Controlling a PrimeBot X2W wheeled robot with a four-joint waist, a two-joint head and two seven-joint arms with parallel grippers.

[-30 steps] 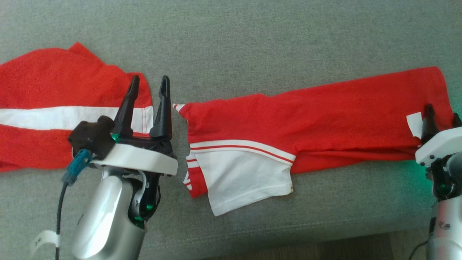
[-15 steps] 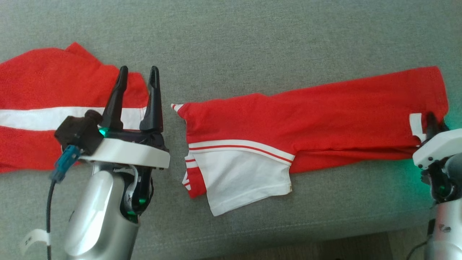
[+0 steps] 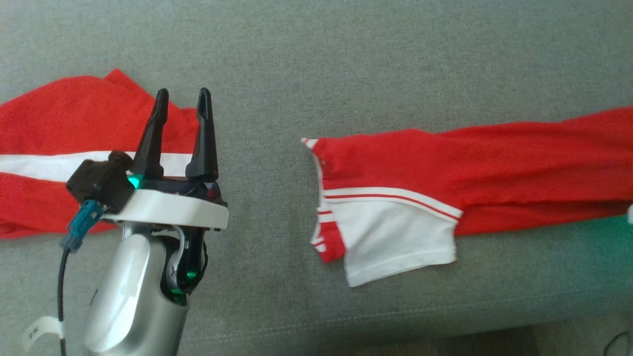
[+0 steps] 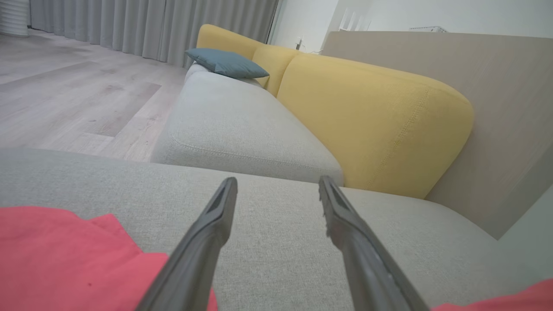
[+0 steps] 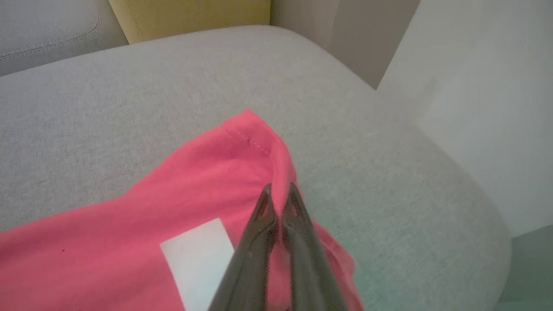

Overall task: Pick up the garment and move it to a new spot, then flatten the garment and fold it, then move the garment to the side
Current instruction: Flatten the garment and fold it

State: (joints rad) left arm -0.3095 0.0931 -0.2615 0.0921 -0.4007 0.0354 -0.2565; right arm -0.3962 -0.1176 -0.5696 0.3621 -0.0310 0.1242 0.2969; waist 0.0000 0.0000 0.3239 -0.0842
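The right gripper (image 5: pixel 280 186) is closed tight. Its two dark fingers are pressed together on a pinch of the garment (image 5: pixel 194 185), close to a stitched corner of the red fabric that lies just past the fingertips. A white label (image 5: pixel 196 255) sits on the cloth just left of the fingers in the right wrist view. From that grip the garment stretches across the grey sofa seat (image 3: pixel 316 59) toward the left gripper (image 3: pixel 183 91) and lies mostly flat (a few long creases run along it). Its far end carries a white panel edged with red and white stripes and stops well short of the left gripper, with bare seat between them.

The left gripper stands wide open and holds nothing, its fingers pointing away from the robot toward the back of the seat. Beneath it and off to its left lies another red cloth (image 3: pixel 59 118) with a broad white stripe. The near edge of this cloth runs under the gap between the gripper's fingers, and whether either finger touches it cannot be told. Past the left fingertips rises a yellow backrest (image 4: pixel 367 112). Farther on is a second grey seat with a blue cushion (image 4: pixel 227 62), and a wooden floor (image 4: pixel 65 95) lies off to the left.
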